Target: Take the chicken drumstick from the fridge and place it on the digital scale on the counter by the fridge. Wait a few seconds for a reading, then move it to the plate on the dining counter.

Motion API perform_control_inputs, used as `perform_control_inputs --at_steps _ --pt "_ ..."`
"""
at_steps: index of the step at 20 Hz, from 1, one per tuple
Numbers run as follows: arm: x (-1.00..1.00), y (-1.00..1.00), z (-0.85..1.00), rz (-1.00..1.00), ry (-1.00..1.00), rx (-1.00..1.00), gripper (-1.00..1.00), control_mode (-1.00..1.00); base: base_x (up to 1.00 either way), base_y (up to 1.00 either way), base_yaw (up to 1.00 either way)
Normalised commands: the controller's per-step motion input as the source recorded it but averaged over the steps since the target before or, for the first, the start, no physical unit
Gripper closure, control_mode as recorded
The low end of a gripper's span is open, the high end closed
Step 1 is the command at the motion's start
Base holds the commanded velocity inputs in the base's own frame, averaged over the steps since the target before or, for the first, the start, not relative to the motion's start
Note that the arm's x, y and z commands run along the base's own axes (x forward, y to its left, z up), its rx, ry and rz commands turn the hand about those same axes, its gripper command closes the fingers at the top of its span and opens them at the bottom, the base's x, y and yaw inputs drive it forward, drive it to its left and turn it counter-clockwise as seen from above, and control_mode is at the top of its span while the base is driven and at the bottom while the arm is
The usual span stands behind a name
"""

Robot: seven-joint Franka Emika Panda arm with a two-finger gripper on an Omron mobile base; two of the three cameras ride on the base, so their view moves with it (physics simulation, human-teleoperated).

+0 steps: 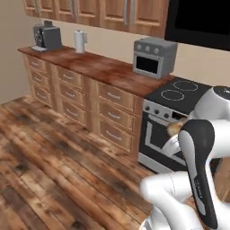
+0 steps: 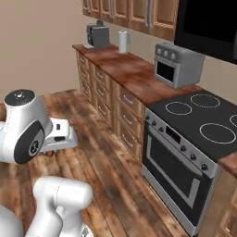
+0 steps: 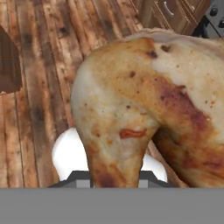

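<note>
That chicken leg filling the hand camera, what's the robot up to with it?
The white robot arm is carrying the chicken drumstick in its pincer, shut on the narrow end of the meat. It is held above the wooden floor of the kitchen, with the stove and a run of wooden drawers nearby. A sliver of the drumstick also peeks out behind the arm in the left base view.

The wood countertop (image 1: 103, 67) carries a toaster oven (image 1: 154, 57), paper towel roll (image 1: 80, 41), coffee machine (image 1: 46, 37).
</note>
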Motion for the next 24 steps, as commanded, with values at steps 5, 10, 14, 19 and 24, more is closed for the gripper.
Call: perform_control_inputs --at_steps 5,10,14,19,24 --pt "0.00 0.00 0.00 0.00 0.00 0.00 1.00 1.00 0.00 0.00 0.88" --pt "0.00 0.00 0.00 0.00 0.00 0.00 1.00 1.00 0.03 0.00 0.86" --pt "0.00 0.00 0.00 0.00 0.00 0.00 1.00 1.00 0.43 0.00 0.72" --pt "0.00 0.00 0.00 0.00 0.00 0.00 1.00 1.00 0.77 0.00 0.73" --pt "0.00 0.00 0.00 0.00 0.00 0.00 1.00 1.00 1.00 -0.26 0.74"
